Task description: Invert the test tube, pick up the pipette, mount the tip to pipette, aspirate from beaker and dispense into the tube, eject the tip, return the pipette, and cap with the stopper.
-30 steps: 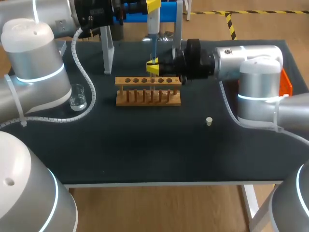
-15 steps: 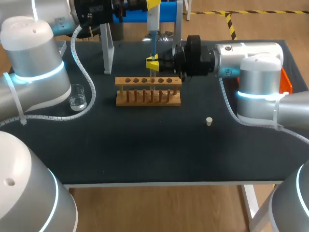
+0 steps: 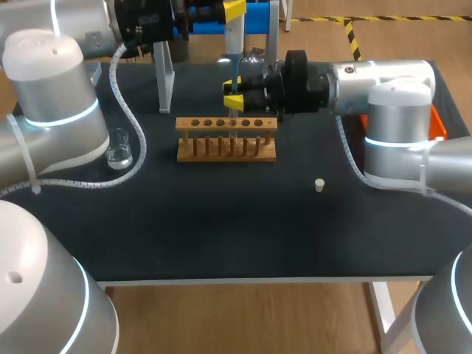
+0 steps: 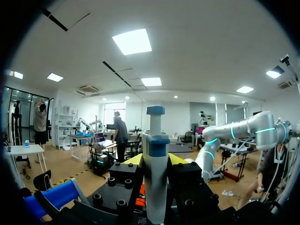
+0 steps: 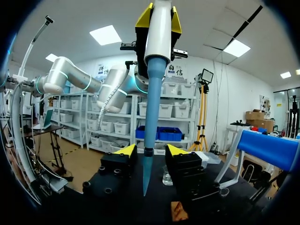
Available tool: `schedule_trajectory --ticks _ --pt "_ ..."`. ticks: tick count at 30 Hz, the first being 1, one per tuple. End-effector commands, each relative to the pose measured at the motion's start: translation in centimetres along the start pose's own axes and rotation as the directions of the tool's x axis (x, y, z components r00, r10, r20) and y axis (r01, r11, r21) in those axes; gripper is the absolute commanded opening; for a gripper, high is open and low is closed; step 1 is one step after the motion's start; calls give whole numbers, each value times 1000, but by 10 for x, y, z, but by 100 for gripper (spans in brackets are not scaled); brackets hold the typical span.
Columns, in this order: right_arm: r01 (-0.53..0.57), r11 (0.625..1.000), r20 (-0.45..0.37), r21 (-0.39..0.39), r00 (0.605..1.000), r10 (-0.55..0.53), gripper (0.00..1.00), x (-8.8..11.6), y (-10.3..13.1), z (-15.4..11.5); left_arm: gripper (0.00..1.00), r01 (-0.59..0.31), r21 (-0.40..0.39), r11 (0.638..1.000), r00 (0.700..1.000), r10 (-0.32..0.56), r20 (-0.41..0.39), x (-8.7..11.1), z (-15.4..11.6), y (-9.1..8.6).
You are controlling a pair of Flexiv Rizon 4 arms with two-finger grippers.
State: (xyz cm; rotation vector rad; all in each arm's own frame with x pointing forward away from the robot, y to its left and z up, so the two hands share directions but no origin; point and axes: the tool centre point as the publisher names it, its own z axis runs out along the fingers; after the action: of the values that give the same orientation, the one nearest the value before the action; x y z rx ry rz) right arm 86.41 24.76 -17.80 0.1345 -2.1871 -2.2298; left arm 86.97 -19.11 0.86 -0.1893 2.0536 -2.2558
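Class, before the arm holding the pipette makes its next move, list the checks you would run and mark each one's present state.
1. Left end effector shut on the pipette: ok.
2. Tip seated on the pipette: ok, it looks joined.
3. Right end effector open, fingers either side of the tip without touching: ok.
4. Liquid in the tip: cannot tell.
5. Beaker upright, nothing over it: ok.
6. Stopper lying free on the table: ok.
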Motion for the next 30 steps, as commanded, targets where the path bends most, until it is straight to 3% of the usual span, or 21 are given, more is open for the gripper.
schedule_trajectory --ticks 1,10,20,30 --pt "-2 1000 2 14 1000 2 100 7 -4 -8 0 -1 2 1000 1000 1 0 0 -1 0" --pt "16 997 -26 80 1000 -14 100 29 -19 -43 0 -1 2 1000 1000 1 0 0 -1 0" --pt "10 989 -7 149 1000 -9 100 64 -38 -108 0 -1 2 1000 1000 1 0 0 -1 0" --pt "4 989 12 148 1000 -6 100 90 -33 -143 0 -1 2 1000 1000 1 0 0 -1 0"
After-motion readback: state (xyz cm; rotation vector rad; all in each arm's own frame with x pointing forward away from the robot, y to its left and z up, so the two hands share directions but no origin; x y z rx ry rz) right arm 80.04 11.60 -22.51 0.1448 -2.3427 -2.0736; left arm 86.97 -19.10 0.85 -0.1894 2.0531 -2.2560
